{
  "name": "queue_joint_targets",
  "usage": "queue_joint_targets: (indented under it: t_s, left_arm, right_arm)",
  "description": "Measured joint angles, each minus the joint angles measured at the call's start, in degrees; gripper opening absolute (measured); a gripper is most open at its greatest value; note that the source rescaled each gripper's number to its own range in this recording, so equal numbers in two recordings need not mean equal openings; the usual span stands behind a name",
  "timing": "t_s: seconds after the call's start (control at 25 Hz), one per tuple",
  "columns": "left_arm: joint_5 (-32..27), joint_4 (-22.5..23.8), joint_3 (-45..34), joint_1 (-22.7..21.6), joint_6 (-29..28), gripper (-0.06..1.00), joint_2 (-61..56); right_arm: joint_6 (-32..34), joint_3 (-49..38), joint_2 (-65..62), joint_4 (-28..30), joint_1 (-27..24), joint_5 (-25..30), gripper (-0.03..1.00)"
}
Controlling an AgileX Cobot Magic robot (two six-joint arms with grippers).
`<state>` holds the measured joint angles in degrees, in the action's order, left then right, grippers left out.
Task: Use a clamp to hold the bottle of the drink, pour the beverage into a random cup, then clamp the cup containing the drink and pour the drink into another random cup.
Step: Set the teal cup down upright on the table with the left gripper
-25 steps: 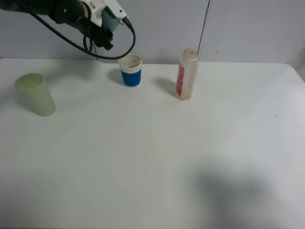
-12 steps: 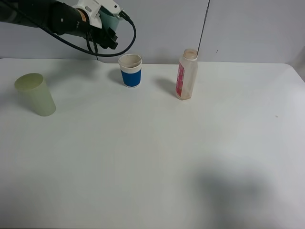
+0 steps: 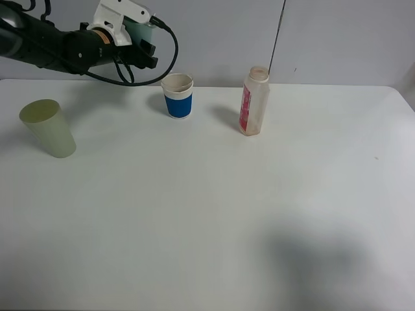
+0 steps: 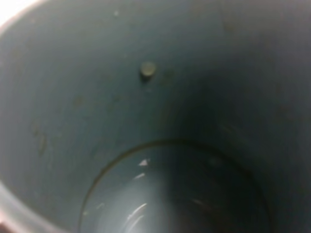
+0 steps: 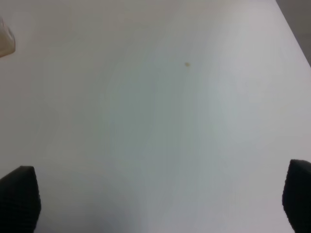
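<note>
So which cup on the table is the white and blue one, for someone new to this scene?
On the white table, look along the back edge, left of the bottle. The paper cup stands there upright: short, white, with a wide blue band, unlike the plain pale yellow-green cup far left.

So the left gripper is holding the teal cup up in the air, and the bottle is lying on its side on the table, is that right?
Not quite. The bottle is standing upright on the table, to the right of the blue and white cup, as the exterior high view shows. The rest holds: the left gripper has the teal cup raised off the table at the back left.
</note>
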<state>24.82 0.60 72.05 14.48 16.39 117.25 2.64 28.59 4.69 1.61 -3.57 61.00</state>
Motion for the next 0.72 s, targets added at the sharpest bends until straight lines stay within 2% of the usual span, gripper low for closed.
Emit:
queue_joint_targets:
  t_s: [0.12, 0.16, 0.36, 0.52, 0.72]
  left_arm:
    - [5.50, -3.07, -3.38, -0.44, 0.02, 0.01, -0.06]
    - [9.07, -5.15, -5.95, -0.50, 0.07, 0.01, -0.06]
    - [16.02, -9.26, -11.80, -0.50, 0.66, 0.01, -0.06]
    - [20.08, -11.72, -15.78, -0.50, 0.71, 0.01, -0.06]
    - [22.49, -12.42, -19.31, -0.50, 0.71, 0.01, -0.07]
  right_arm:
    - [0.00, 0.00, 0.00, 0.00, 0.00, 0.00, 1.00]
    - [0.00, 0.00, 0.00, 0.00, 0.00, 0.00, 1.00]
    - [0.00, 0.00, 0.00, 0.00, 0.00, 0.00, 1.00]
    - [0.00, 0.00, 0.00, 0.00, 0.00, 0.00, 1.00]
    - [0.00, 0.00, 0.00, 0.00, 0.00, 0.00, 1.00]
